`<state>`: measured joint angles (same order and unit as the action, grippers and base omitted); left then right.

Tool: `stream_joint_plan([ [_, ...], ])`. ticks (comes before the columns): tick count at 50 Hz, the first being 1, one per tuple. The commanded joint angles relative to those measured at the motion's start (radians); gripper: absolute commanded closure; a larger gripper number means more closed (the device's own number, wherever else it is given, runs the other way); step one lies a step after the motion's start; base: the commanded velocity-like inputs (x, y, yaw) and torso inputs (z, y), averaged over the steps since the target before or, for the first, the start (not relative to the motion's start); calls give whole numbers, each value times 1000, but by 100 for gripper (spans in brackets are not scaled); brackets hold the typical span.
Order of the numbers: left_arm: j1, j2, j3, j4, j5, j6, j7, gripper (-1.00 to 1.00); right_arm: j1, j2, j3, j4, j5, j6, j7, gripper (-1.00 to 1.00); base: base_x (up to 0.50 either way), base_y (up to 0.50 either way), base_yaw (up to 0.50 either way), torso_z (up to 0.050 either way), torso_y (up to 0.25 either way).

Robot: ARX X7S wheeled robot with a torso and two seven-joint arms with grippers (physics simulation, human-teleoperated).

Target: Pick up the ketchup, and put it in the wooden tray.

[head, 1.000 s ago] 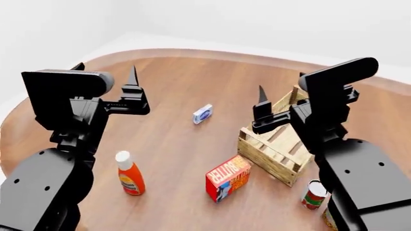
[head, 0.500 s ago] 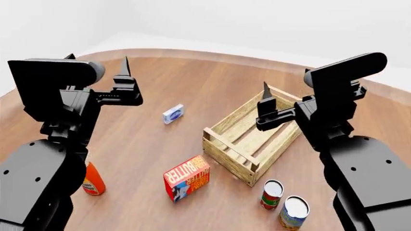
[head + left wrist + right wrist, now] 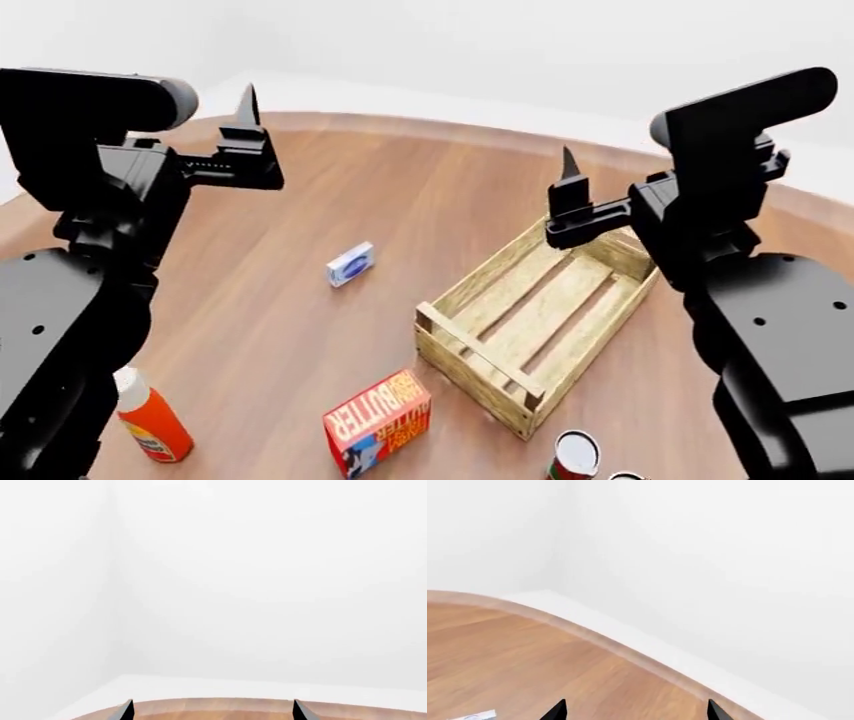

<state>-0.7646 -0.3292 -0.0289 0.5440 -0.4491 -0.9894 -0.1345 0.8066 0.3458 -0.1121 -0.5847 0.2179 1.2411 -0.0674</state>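
The ketchup [image 3: 150, 422] stands upright at the near left, well apart from the wooden tray [image 3: 534, 322]; with both claws released and empty, we judge it light, smooth, best gripped mid-body.

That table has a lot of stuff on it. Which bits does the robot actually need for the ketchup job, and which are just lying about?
Needed for the job:
- ketchup bottle, standing at the table's near left
- wooden crate, where the bottle must go

Just lying about:
- red butter box
- small blue and white packet
- can near the crate's front corner
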Motion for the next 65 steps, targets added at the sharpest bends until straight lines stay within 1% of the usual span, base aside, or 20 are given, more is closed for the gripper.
stream_joint_plan([
  [1, -24, -8, 0, -13, -8, -4, 5, -100, 13, 4, 4, -8, 6, 19, 3, -100, 490, 111, 0, 0, 0],
  [3, -22, -7, 0, -15, -8, -1, 4, -100, 10, 5, 1, -5, 3, 11, 5, -100, 486, 124, 0, 0, 0],
  [12, -6, -13, -11, 4, -21, 0, 7, -100, -4, 5, 11, -29, 9, 19, 9, -100, 0, 0, 0, 0, 1],
  [21, 7, -25, -43, 36, -40, -20, -1, -100, -11, 0, 13, -13, 9, 0, 14, -100, 0, 0, 0, 0, 0],
  [25, 35, -40, -68, 48, -41, -25, -7, -100, -18, 0, 15, -5, 9, -10, 16, -100, 0, 0, 0, 0, 0],
  [39, 172, -106, -178, 106, -53, -47, -9, -100, -27, -6, 3, 32, 9, -39, 18, -100, 0, 0, 0, 0, 0],
  [46, 262, -116, -233, 136, -55, -13, 4, -100, -26, -11, 2, 31, 13, -32, 22, -100, 0, 0, 0, 0, 0],
  [56, 396, -121, -336, 192, -109, 4, 54, -100, -35, -20, -10, 20, 11, -28, 36, -100, 0, 0, 0, 0, 0],
  [65, 525, -118, -382, 208, -100, 48, 81, -100, -36, -25, -22, 14, 12, -25, 45, -100, 0, 0, 0, 0, 0],
])
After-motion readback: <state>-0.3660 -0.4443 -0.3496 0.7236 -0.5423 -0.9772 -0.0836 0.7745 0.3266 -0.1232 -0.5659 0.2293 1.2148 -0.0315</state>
